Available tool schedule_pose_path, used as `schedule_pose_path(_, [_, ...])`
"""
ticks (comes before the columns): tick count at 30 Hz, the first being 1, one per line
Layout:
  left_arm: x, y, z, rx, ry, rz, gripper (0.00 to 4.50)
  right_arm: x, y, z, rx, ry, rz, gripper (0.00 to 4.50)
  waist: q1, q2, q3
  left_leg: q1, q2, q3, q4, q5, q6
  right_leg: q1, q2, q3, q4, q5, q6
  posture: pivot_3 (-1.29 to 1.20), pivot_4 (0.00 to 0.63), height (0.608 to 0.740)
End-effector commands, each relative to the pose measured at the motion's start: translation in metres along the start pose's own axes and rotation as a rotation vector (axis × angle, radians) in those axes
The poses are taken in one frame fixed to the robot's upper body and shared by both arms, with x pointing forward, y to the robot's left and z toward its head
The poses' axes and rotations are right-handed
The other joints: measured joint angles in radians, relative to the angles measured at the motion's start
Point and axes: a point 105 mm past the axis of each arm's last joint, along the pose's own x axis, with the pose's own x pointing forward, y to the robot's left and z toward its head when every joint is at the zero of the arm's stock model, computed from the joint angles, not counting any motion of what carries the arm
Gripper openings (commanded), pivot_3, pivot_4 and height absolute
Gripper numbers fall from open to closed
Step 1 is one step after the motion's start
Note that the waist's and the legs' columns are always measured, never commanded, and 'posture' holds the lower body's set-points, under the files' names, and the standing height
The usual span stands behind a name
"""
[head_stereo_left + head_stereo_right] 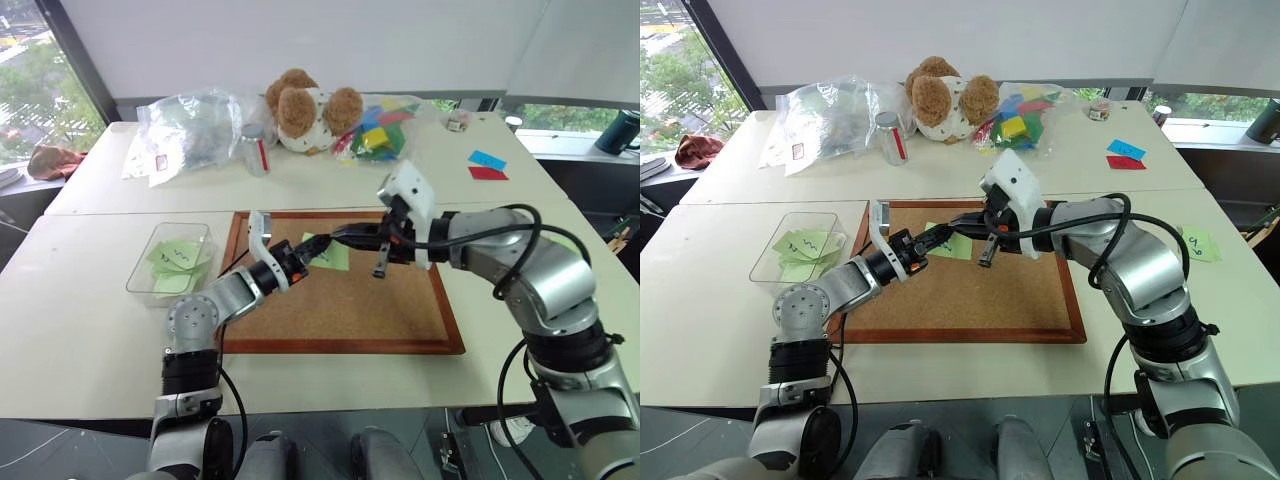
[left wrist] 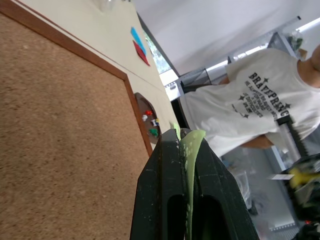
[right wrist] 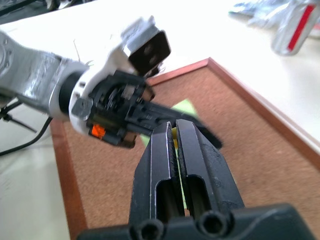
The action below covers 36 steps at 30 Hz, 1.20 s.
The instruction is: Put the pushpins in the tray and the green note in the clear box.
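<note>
1. The green note [image 1: 331,251] is over the upper part of the cork board [image 1: 340,310], lifted a bit, near the board's top edge.
2. L gripper [image 1: 306,248] is clamped on the note's edge; in the left wrist view a thin green strip [image 2: 190,165] sits between its two black fingers.
3. R gripper [image 1: 340,236] has fingers pressed together, tip right at the note's upper side, just beside the L one. If it grips a pin, cannot tell; a small yellowish bit shows between the fingers in the right wrist view.
4. The clear box [image 1: 150,262] stands on the table [image 1: 80,340] just left of the board; other green slips already lie inside.
5. The tray [image 2: 148,114], dark brown, sits on the table next to the board's right frame, w/ small red, white and green pins [image 2: 149,121] in it.
6. Far side of table: clear plastic bags [image 1: 190,130], a can [image 1: 256,148], a plush bear [image 1: 305,108], colour blocks [image 1: 380,130], blue and red papers [image 1: 487,166].
7. A person in white t-shirt [image 2: 250,105] stands beyond the table.
</note>
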Motion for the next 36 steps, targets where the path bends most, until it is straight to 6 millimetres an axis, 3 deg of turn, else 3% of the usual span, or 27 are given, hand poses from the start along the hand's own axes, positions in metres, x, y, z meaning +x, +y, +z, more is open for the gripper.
schedule_pose_path(1, [-0.001,-0.005,0.003,0.014,-0.014,-0.022,0.06,-0.009,-0.001,0.018,-0.054,-0.046,-0.015,0.0,0.0,0.0,0.0,0.0,0.0,0.0,0.0,0.0,0.0,0.0,0.0,0.0,0.0,0.0,0.0,0.0,0.15,0.74])
schedule_pose_path(7, [-0.003,-0.011,0.014,-0.025,-0.07,-0.046,0.06,-0.019,-0.032,0.003,-0.007,-0.005,-0.154,0.0,0.001,0.0,0.0,0.0,0.0,0.0,0.0,0.0,0.0,0.0,0.0,0.0,0.0,0.0,0.0,0.0,0.15,0.74])
schedule_pose_path(11, [-0.007,-0.016,0.025,-0.051,-0.119,-0.061,0.06,-0.048,-0.092,-0.041,0.107,0.112,-0.411,0.0,0.004,0.0,0.0,0.0,0.0,0.0,0.001,0.0,0.0,0.0,0.0,0.0,0.0,0.0,0.0,0.0,0.15,0.74])
schedule_pose_path(17, [-0.013,-0.02,0.027,-0.063,-0.146,-0.06,0.06,-0.084,-0.141,-0.104,0.252,0.262,-0.625,0.0,0.0,0.0,0.0,-0.001,0.0,0.0,0.0,0.0,0.0,0.0,0.0,0.0,-0.001,0.0,0.0,0.0,0.15,0.74])
schedule_pose_path(25, [-0.017,-0.02,0.027,-0.059,-0.162,-0.045,0.06,-0.095,-0.154,-0.146,0.344,0.342,-0.668,0.0,-0.001,0.0,0.0,0.0,0.0,0.001,0.0,0.0,-0.001,0.0,0.001,0.001,-0.001,0.0,0.0,0.0,0.15,0.74])
schedule_pose_path(34, [-0.018,-0.018,0.027,-0.05,-0.169,-0.032,0.06,-0.091,-0.148,-0.167,0.408,0.366,-0.634,0.0,-0.001,0.0,0.0,0.0,0.0,0.002,0.0,0.0,-0.001,0.0,0.001,0.001,-0.001,0.0,0.0,0.0,0.15,0.74])
schedule_pose_path(36, [-0.018,-0.018,0.027,-0.048,-0.169,-0.031,0.0,-0.091,-0.148,-0.169,0.415,0.367,-0.633,0.6,-0.001,0.0,0.0,0.0,0.0,0.001,0.0,0.0,-0.001,0.0,0.001,0.001,-0.001,0.0,0.0,0.0,0.15,0.74])
